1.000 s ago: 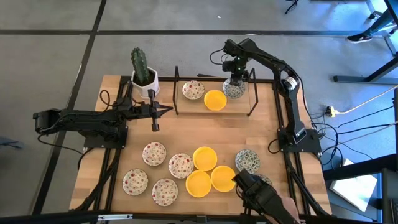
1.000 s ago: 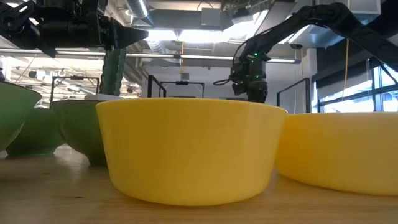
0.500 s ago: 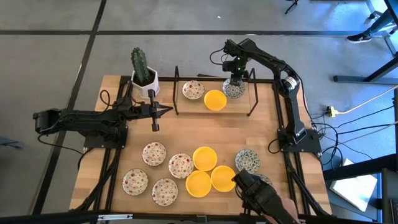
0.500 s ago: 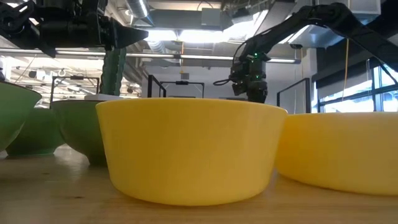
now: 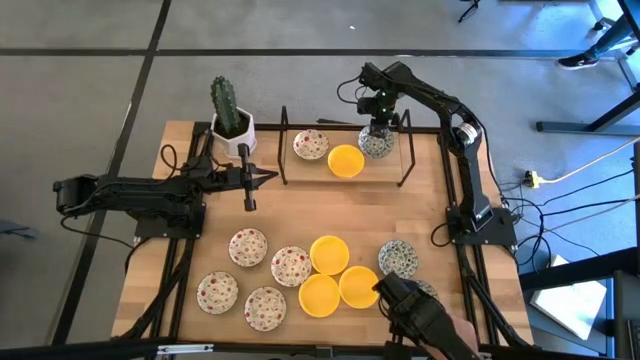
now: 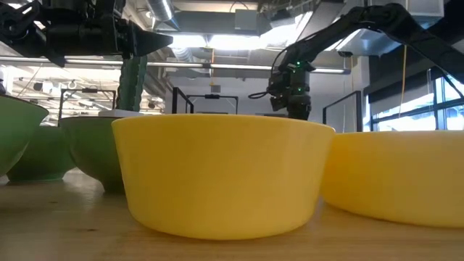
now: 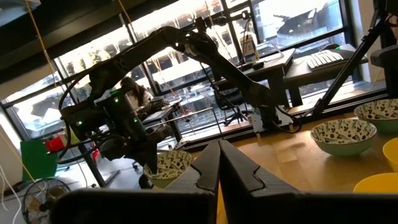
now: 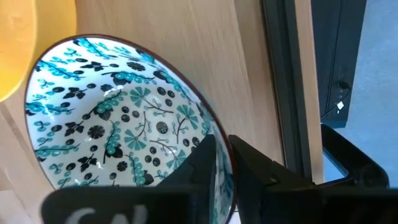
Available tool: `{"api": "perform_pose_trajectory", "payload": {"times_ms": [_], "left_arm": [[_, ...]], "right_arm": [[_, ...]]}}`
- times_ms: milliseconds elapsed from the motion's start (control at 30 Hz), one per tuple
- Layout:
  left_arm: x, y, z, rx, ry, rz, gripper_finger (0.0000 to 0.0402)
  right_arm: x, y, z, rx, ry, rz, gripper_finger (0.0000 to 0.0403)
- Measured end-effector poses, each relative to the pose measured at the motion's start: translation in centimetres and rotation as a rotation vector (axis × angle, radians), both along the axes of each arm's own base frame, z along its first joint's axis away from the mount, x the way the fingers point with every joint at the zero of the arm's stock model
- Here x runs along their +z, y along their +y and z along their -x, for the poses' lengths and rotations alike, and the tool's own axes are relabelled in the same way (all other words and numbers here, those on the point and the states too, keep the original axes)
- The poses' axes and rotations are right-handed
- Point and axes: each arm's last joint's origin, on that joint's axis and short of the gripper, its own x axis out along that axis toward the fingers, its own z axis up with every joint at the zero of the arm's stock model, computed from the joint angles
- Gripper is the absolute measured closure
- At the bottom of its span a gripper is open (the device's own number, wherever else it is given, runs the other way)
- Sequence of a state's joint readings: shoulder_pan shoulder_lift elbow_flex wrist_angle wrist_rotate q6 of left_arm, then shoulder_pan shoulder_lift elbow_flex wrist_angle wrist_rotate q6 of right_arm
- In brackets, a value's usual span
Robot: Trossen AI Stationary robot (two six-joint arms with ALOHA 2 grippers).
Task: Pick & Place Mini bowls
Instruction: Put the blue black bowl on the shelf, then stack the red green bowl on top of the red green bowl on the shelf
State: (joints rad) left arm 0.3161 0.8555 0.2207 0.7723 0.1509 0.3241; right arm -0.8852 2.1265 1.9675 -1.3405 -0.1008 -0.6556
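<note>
The right gripper point(image 5: 378, 130) was at the far edge of the wooden table point(image 5: 300, 205), lowered over a green-blue patterned bowl point(image 5: 377, 145) inside the black wire rack point(image 5: 345, 180). Seen from that arm's wrist, its two dark fingers point(image 8: 208, 163) straddled the bowl's rim, one inside and one outside; whether they still pinched the rim or had let it go could not be told. The bowl rested on the rack's raised shelf, just beside a yellow bowl point(image 5: 346, 160), with a red-speckled bowl point(image 5: 310, 144) on the yellow one's other side within the same rack. The left gripper point(image 5: 272, 176) hung clenched and empty over the table's left part, near the white square pot point(image 5: 232, 131) holding a cactus point(image 5: 225, 100). Toward the near edge lay the rest of the mini bowls: four red-speckled bowls point(image 5: 248, 246), three yellow bowls point(image 5: 329, 254) touching one another, and two more green-blue bowls point(image 5: 398, 259) to their right. A dark object point(image 5: 425, 315) covered the near right corner. In the low view, two yellow bowls point(image 6: 221, 174) filled the foreground, with the right arm point(image 6: 341, 29) reaching down behind them.
</note>
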Motion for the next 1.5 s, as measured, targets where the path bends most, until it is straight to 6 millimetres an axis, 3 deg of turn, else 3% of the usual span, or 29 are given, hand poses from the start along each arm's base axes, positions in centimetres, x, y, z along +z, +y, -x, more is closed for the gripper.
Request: {"api": "perform_pose_trajectory", "payload": {"times_ms": [533,800,1000,1133,1267,1500], "left_arm": [[0.0,0.0,0.0,0.000,0.001,0.000,0.0395],[-0.1,0.0,0.0,0.000,0.007,0.002,0.0399],[-0.1,0.0,0.0,0.001,0.013,0.003,0.0396],[-0.1,0.0,0.0,0.000,0.013,0.003,0.0398],[-0.2,0.0,0.0,0.000,0.018,0.005,0.0400],[-0.5,0.0,-0.1,0.002,0.047,0.037,0.0394]], "right_arm": [[0.0,-0.4,0.2,-0.030,0.083,0.090,0.0295],[0.9,-0.2,0.3,-0.032,0.072,0.120,0.0285],[5.5,-0.3,0.0,-0.046,-0.100,0.193,0.0285],[10.4,0.3,-0.8,0.025,-0.578,0.039,0.0287],[15.0,2.8,-2.3,0.240,-0.994,-0.111,0.0313],[18.6,9.1,-5.7,0.514,-1.163,-0.137,0.0395]]}}
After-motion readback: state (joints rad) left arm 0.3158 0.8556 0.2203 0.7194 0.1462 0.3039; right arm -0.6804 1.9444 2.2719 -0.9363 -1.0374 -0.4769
